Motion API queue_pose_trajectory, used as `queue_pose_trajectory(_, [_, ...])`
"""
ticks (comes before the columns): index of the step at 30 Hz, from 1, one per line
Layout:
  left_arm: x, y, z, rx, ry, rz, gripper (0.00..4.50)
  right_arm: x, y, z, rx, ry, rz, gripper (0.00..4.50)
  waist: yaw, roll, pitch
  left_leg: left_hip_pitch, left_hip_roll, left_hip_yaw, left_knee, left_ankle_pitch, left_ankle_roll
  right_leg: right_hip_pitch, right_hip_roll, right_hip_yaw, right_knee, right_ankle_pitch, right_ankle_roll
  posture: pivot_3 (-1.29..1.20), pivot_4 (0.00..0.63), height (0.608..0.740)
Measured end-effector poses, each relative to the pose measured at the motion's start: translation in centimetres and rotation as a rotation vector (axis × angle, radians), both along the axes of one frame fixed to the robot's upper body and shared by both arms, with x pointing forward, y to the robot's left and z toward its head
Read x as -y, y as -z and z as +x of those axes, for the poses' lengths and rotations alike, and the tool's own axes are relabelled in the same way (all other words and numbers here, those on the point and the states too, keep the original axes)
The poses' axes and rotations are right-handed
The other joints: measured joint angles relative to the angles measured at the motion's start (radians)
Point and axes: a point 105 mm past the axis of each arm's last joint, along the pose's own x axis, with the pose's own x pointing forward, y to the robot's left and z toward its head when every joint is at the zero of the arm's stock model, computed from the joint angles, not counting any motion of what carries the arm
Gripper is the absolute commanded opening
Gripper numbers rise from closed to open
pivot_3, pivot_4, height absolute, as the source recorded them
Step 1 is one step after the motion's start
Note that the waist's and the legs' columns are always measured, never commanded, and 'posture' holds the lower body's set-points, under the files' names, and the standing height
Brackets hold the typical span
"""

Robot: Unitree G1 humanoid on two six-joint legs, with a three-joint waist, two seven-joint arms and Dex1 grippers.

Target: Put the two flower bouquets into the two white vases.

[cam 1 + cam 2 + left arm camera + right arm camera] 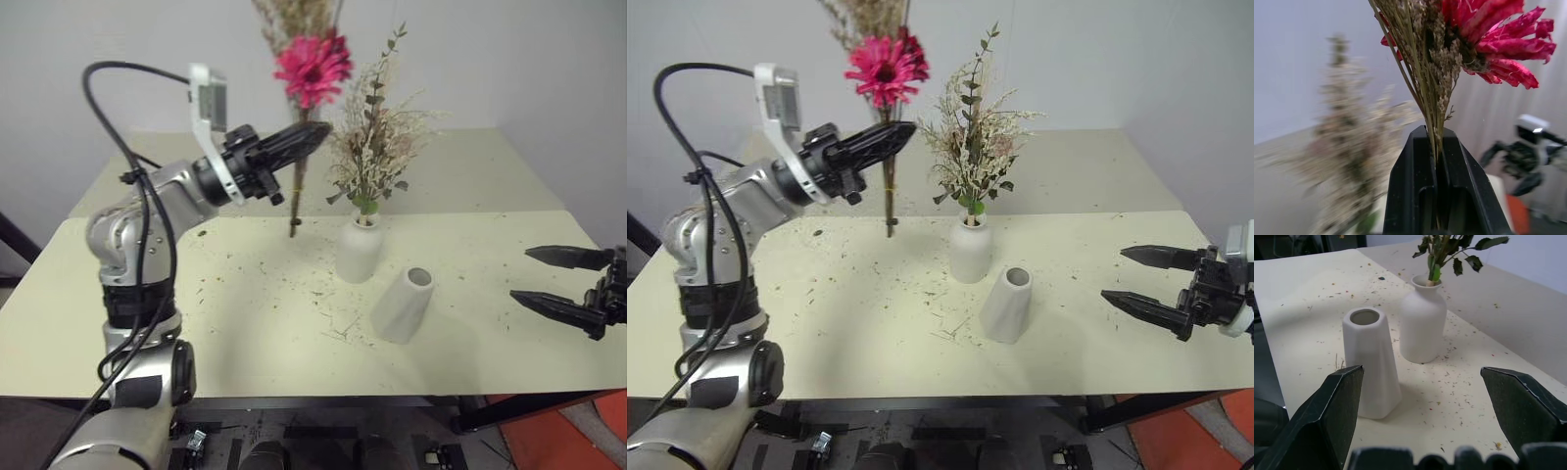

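Because the tan feathery grass bunch with the bright magenta daisy is dry and feather-light, you should expect brittle stems that shed and bend rather than push. Your left gripper has its jaws pinched shut on the stems partway up, holding the bunch upright in the air above the table, stem ends hanging free just beside the rounded white ceramic bottle vase, which already carries the cream-white sprig bunch. That grip leaves a fair length below for threading. The empty tapered white cone vase stands nearer you, mouth small, probably light enough to tip. Your right gripper hangs wide open and empty, well apart toward the pale table edge. Open surface lies round the cone except toward the bottle vase.
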Motion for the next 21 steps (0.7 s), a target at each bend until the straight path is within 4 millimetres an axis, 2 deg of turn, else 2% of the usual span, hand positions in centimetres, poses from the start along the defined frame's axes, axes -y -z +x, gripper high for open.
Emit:
queue_pose_trajectory(9, [7.5,0.5,-0.6,-0.011,0.247,-0.002,0.02,0.3,0.4,-0.6,-0.008,0.045,-0.017,4.50,-0.001,-0.001,0.000,0.000,-0.001,0.000,0.000,0.000,0.000,0.000,0.000,0.001,-0.001,0.000,0.000,0.00,0.150,0.740])
queue_pose_trajectory(21, [12.0,2.8,-1.5,0.069,0.368,-0.016,0.02,0.4,0.4,-2.0,0.013,0.101,-0.004,4.50,0.000,-0.004,0.002,0.000,-0.001,0.001,0.000,0.000,0.001,0.001,0.000,0.001,-0.001,0.000,0.001,0.00,0.150,0.740])
